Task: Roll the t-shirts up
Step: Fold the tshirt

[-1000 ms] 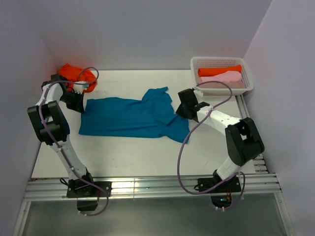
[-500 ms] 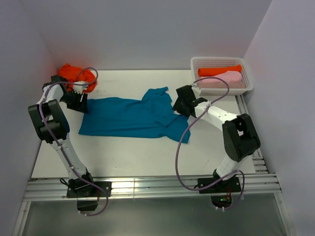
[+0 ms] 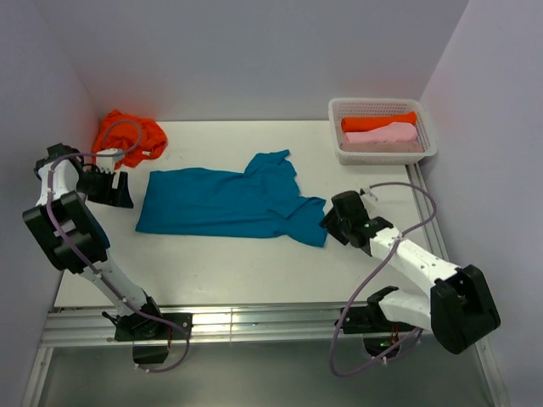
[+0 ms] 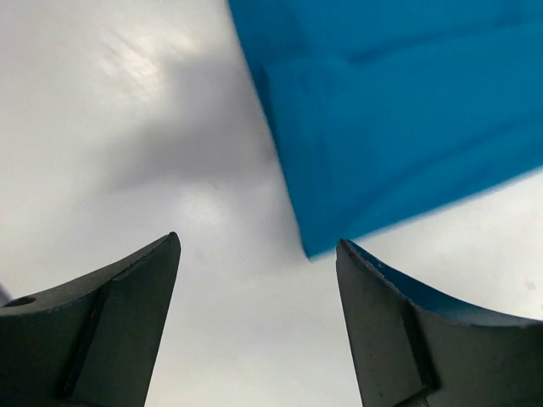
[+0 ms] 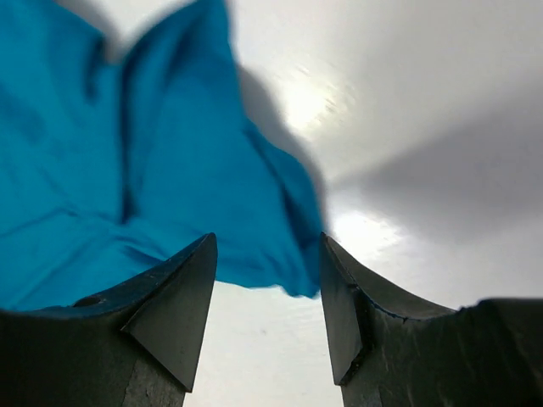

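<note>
A teal-blue t-shirt [image 3: 229,202] lies spread flat across the middle of the table, its sleeves at the right end. My left gripper [image 3: 125,192] hangs open just left of the shirt's left edge, touching nothing; in the left wrist view the shirt's corner [image 4: 399,110] lies ahead of the spread fingers. My right gripper [image 3: 326,222] stands open beside the shirt's lower right sleeve; the right wrist view shows the sleeve tip [image 5: 170,170] just beyond the empty jaws. An orange t-shirt [image 3: 127,136] lies crumpled at the back left.
A white lattice basket [image 3: 422,151] at the back right holds a rolled orange shirt [image 3: 377,121] and a rolled pink shirt [image 3: 382,135]. Walls close in the table at the left, back and right. A metal rail [image 3: 254,322] runs along the near edge.
Both grippers have opened and let go of the teal shirt. The left one drew back to the left; the right one pulled away toward the near right. The shirt now lies flat.
</note>
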